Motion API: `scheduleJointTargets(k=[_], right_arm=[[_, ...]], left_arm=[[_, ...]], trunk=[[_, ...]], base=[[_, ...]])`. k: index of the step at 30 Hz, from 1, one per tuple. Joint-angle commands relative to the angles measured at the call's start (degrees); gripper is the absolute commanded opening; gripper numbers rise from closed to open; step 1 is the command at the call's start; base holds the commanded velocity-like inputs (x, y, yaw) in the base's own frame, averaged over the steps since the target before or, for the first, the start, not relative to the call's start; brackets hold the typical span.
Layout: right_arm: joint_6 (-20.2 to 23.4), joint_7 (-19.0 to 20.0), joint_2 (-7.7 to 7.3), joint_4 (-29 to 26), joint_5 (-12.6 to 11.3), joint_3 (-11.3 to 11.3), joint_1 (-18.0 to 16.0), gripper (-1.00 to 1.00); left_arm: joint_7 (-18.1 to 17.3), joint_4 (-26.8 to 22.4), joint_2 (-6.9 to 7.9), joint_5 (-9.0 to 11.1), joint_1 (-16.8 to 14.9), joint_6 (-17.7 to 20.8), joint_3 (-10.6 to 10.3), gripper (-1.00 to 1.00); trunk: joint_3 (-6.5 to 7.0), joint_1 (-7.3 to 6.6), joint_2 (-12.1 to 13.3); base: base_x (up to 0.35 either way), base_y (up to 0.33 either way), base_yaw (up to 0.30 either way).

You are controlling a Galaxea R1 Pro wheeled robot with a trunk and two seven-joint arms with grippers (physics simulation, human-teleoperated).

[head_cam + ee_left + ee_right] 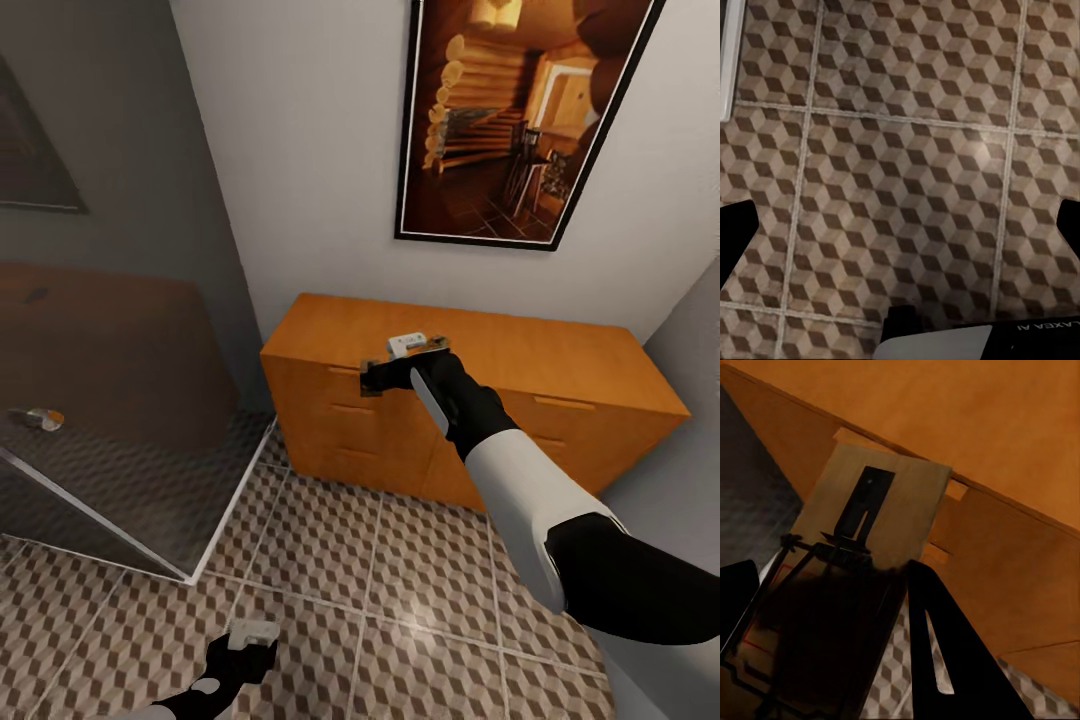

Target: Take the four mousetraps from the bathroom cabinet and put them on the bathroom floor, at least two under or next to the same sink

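While my right gripper (385, 375) holds a mousetrap (862, 555) between its fingers before the cabinet (560, 360), my left gripper (245, 650) hangs spread wide over bathroom floor (900, 172), glass shower screen (110, 470) left.

right arm (520, 480) – white forearm shell, black joints, black gripper (405, 362) w/ white cam block

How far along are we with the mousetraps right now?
Done: none that these views confirm; no trap lies on the visible cube-patterned tile floor. In hand: the right gripper holds a flat tan wooden mousetrap with dark metal parts in front of the orange-brown wooden cabinet. The left gripper hangs open and empty over the tiles. Left: set this trap down by the sink, then fetch the rest.
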Motion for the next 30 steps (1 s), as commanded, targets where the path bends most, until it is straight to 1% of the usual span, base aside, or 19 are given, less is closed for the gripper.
scheduleJointTargets(k=[1,17,21,23,26,29,30], right_arm=[[0.3,-0.1,0.00,0.0,-0.3,0.0,-0.1,-1.00],[0.1,-0.1,0.00,1.3,-0.3,0.0,0.0,-1.00],[0.0,-0.1,0.00,1.6,-0.3,-0.1,0.0,-1.00],[-0.2,0.0,0.00,2.7,-0.3,-0.1,0.0,-1.00],[-1.7,0.0,0.00,5.3,-0.3,-0.1,0.0,-1.00],[-5.5,0.1,0.00,9.5,-0.3,-0.1,0.0,-1.00],[-7.9,0.1,0.00,12.2,-0.3,-0.1,0.0,-1.00]], left_arm=[[0.1,0.3,-0.05,0.5,-0.1,-0.4,-0.5,1.00],[0.1,0.3,-0.05,0.5,-0.1,-0.4,-0.5,1.00],[0.1,0.3,-0.05,0.5,-0.1,-0.4,-0.5,1.00],[0.1,0.3,-0.05,0.5,-0.1,-0.4,-0.5,1.00],[0.1,0.3,-0.05,0.5,-0.1,-0.4,-0.5,1.00],[0.1,0.3,-0.05,0.5,-0.1,-0.4,-0.5,1.00],[0.1,0.3,-0.05,0.5,-0.1,-0.4,-0.5,1.00]], trunk=[[-0.10,0.00,-0.1],[-0.10,0.00,-0.1],[-0.10,0.00,-0.1],[-0.10,0.00,-0.1],[-0.10,0.00,-0.1],[-0.10,0.00,-0.1],[-0.10,0.00,-0.1]], base=[[-0.337,0.000,0.000],[-0.337,0.066,0.000],[-0.171,0.029,0.000],[-0.069,0.012,0.000],[-0.028,0.005,0.000],[-0.011,0.002,0.000],[-0.006,0.001,0.000]])
